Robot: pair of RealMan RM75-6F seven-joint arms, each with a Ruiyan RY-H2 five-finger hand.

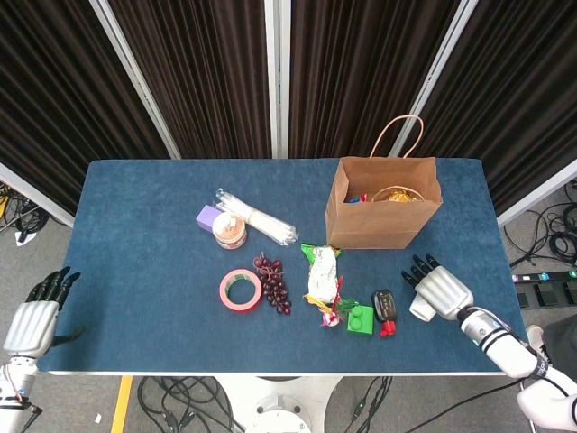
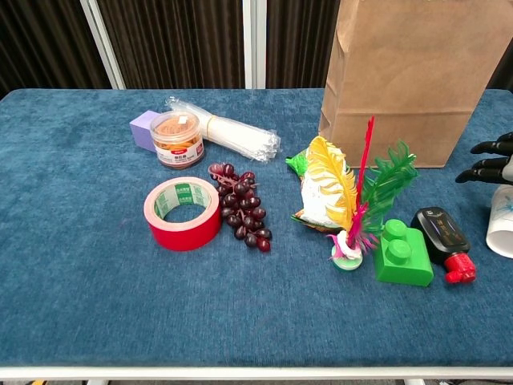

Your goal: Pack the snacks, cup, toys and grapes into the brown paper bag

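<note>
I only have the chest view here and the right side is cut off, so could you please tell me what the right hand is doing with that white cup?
Observer: In the head view the right hand covers the white cup from above, and the cup pokes out under its near-left edge.
Operator: Thank you. Is anything in the bag already?
Observer: Yes, the brown paper bag stands open, with a round golden item and something blue and red inside.
Operator: And where is the left hand, please?
Observer: The left hand is off the table's near-left corner, holding nothing.
</note>
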